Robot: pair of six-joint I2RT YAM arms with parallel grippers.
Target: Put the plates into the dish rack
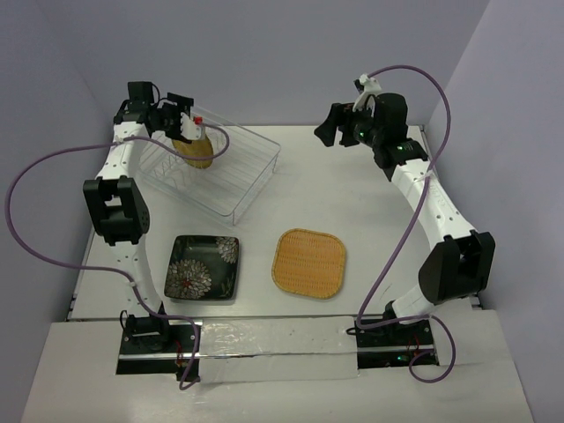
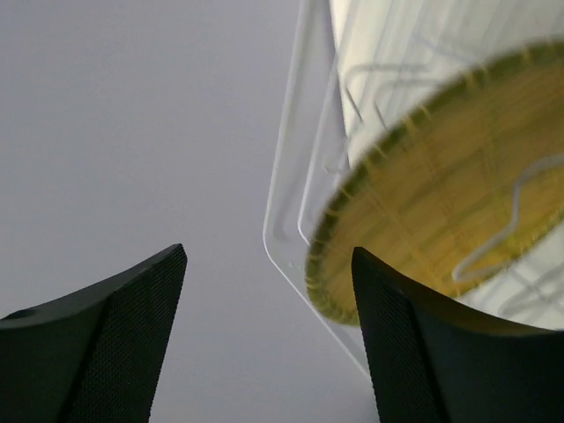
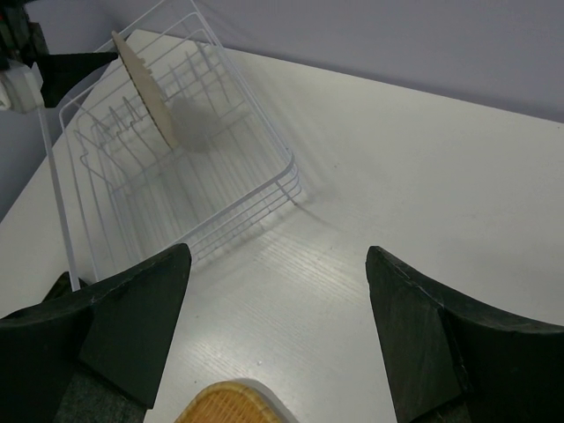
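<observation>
ok so the yellow plate (image 1: 196, 148) is in the dish rack (image 1: 242, 181), upper left of the top view. It stands on its rim in the slots, leaning rather than bolt upright. The left gripper (image 2: 269, 254) is right at it with its jaws spread and nothing between them. In the left wrist view the plate sits off to the right of the gap, behind the finger on the right of the frame. Can't tell if that finger touches the rim.

Hard to see bits: that finger hides the plate's lower edge, the frame's right side cuts it off, and a rack wire crosses its face. From the right wrist it's nearly edge-on, a thin pale sliver running from upper left down to the right.

The black plate (image 1: 204, 267) and orange plate (image 1: 308, 263) lie flat on the table (image 1: 352, 194), side by side, lower middle. The right gripper (image 3: 278, 256) hangs over bare table at upper right, jaws wide apart, holding nothing.
</observation>
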